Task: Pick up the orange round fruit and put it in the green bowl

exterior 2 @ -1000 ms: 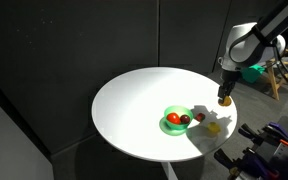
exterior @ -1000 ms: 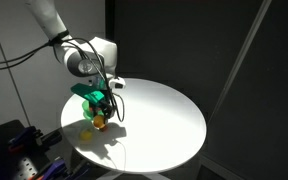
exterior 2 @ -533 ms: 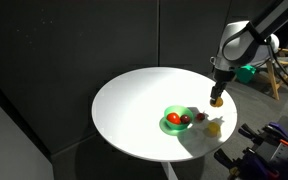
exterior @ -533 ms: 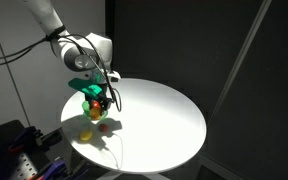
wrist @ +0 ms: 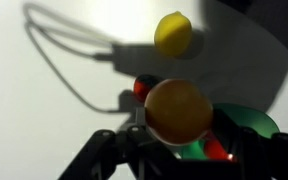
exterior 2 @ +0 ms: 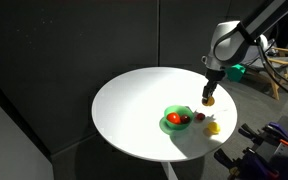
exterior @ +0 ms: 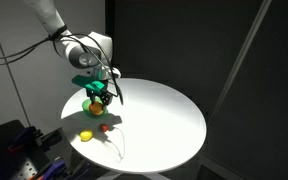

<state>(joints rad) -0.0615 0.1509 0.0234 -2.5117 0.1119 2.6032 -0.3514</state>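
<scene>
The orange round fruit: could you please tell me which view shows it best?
The wrist view: the orange round fruit looms large in the gripper. In both exterior views it is only a tiny speck.

Round white table (exterior: pixel 164 120); black backdrop wall (exterior 2: pixel 74 40) behind. Hard light; sharp shadows near the worktop's edge.
</scene>
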